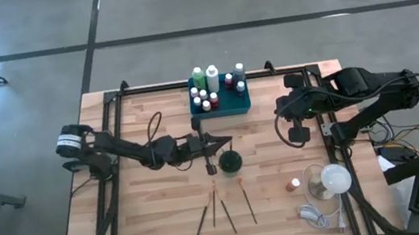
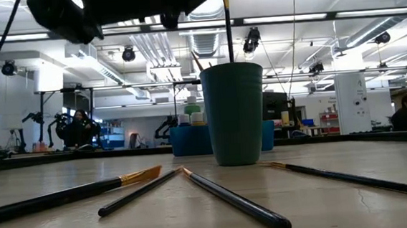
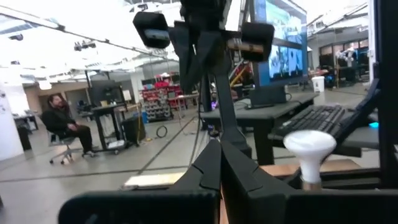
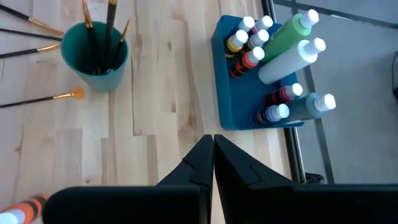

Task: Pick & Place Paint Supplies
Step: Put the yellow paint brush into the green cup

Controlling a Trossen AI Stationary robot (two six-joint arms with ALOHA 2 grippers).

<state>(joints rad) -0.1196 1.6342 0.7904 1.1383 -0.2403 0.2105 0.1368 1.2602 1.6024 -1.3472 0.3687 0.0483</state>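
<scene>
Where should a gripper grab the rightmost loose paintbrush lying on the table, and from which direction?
Grip the rightmost paintbrush near mid-handle, coming straight down from above with fingers across its width. It lies flat on the table, apart from the other loose brushes, bristles toward the cup, so either side of the thin handle looks open.

High cam looks straight down on the whole worktop (image 1: 166, 220). Low cam sits at worktop level, v. close to the cup (image 2: 234, 114). Right wrist cam sees cup & tray (image 4: 239, 106) too.
</scene>
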